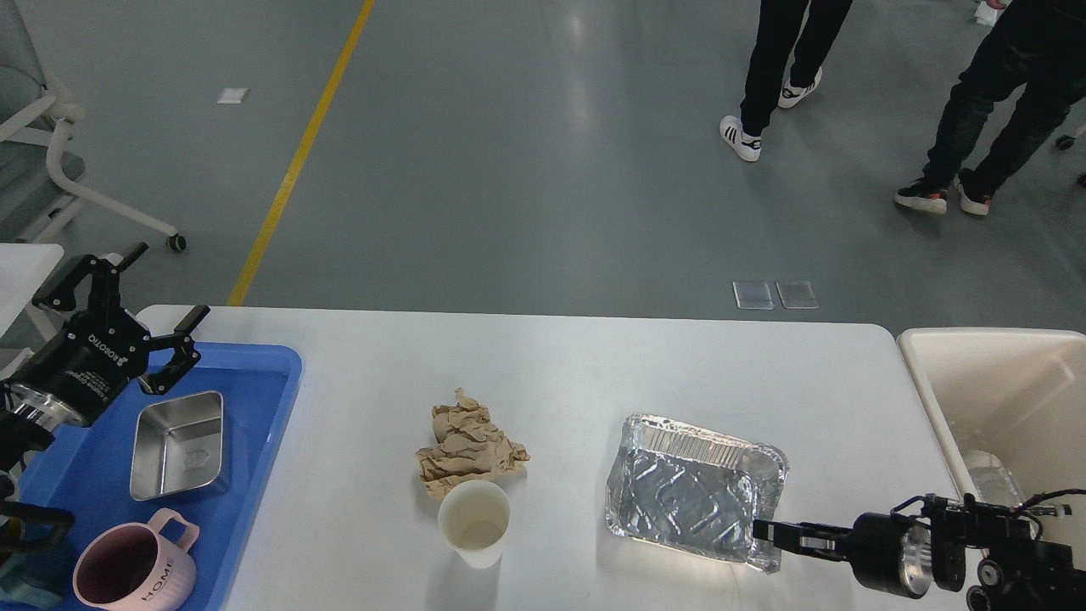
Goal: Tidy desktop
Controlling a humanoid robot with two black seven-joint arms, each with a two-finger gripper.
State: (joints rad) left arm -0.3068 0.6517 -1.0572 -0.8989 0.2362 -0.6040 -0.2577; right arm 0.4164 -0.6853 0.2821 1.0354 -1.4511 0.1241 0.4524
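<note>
The white desktop (560, 365) fills the middle of the head view. On it lie a crumpled brown paper wad (468, 445), a white paper cup (474, 522) just in front of the wad, and a silver foil tray (691, 496), skewed and tipped. My right gripper (761, 532) reaches in from the lower right, and its thin fingers are closed at the foil tray's near right corner. My left gripper (161, 288) is open and empty over the far left corner of the blue tray (263, 399).
The blue tray holds a steel container (178, 444) and a pink mug (136, 568). A cream bin (1001, 399) stands off the desktop's right end. Two people walk on the floor beyond the table. A white chair base stands at the far left.
</note>
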